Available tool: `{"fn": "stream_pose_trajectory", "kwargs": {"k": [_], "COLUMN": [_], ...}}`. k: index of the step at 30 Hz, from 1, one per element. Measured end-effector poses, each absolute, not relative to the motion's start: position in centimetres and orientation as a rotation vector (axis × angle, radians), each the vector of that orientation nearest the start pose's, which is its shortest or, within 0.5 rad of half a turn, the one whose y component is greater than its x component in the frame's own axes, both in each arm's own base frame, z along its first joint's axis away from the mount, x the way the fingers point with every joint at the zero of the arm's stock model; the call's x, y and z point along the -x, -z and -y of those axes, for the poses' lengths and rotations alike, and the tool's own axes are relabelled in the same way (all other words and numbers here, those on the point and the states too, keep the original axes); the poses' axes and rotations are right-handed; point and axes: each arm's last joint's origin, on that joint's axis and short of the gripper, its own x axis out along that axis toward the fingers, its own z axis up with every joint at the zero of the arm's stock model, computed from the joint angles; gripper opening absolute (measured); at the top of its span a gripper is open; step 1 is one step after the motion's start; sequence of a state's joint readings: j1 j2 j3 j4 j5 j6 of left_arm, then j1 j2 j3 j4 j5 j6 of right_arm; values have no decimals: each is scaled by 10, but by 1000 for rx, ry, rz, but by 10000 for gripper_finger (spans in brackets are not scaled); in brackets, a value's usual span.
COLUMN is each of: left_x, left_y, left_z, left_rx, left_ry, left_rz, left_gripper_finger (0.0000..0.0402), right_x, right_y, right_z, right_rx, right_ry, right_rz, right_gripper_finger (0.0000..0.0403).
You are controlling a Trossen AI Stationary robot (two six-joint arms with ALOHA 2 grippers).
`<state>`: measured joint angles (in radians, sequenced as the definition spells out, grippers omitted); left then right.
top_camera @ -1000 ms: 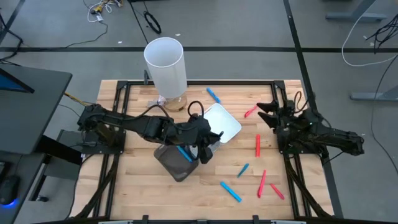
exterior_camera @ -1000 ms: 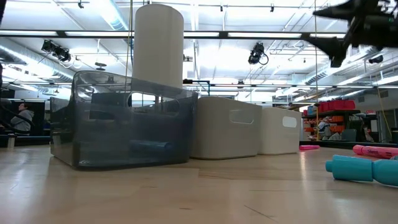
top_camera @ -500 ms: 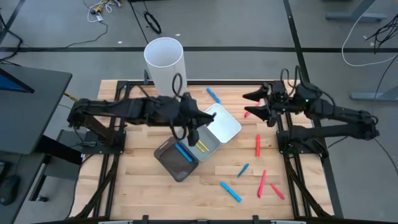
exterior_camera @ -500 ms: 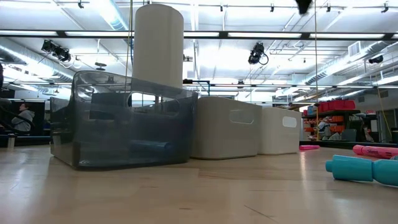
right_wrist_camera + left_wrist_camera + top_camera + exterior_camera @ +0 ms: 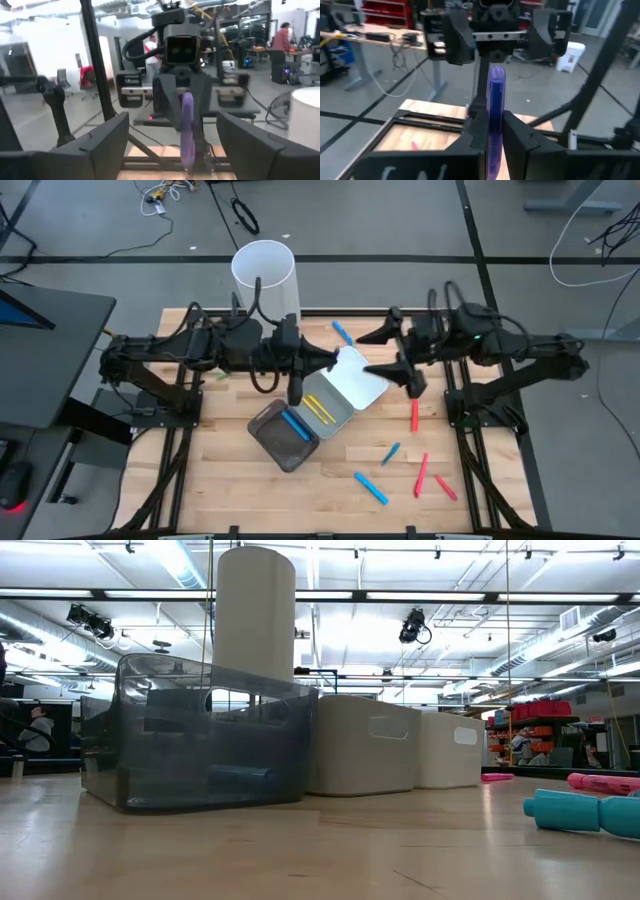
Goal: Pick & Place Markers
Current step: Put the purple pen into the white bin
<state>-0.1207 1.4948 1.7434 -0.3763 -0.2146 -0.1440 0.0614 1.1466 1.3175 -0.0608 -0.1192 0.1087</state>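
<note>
Between left end effector (image 5: 492, 135) fingers, purple marker (image 5: 495, 105)

I'm working in a big open lab or workshop: bright ceiling lights (image 5: 330, 635), red storage shelves (image 5: 540, 710), desks (image 5: 375, 37), loose cables (image 5: 590, 240) on grey floor.

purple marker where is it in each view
High view: not made out; the left claw that holds it hangs by the white tray.
Low view: not in it.
Left wrist view: purple marker upright at centre, clamped between this claw's fingers, facing the open right claw.
Right wrist view: centre, low, gripped by the arm opposite.
Shared landmark: the left claw gripping it.
</note>
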Motion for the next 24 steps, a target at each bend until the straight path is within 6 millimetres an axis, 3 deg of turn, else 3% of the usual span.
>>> {"fn": "stream_pose_trajectory", "kwargs": {"k": [11, 17, 24], "left_x": [-313, -313, -313], "left_y": [-476, -474, -475], "left_z": [39, 42, 46], "left_rx": [115, 113, 116], "left_ry": [-52, -38, -25], "left_rz": [-106, -122, -118], "left_gripper_finger": [34, 34, 34], "right_x": [-285, -296, -295], "right_y": [-458, -453, -454], "right_z": [-38, -47, -50], "right_rx": [-95, -93, -91], "right_ry": [-171, -175, -160], "right_rz": [77, 57, 61], "right_gripper_finger": [302, 298, 253]}}
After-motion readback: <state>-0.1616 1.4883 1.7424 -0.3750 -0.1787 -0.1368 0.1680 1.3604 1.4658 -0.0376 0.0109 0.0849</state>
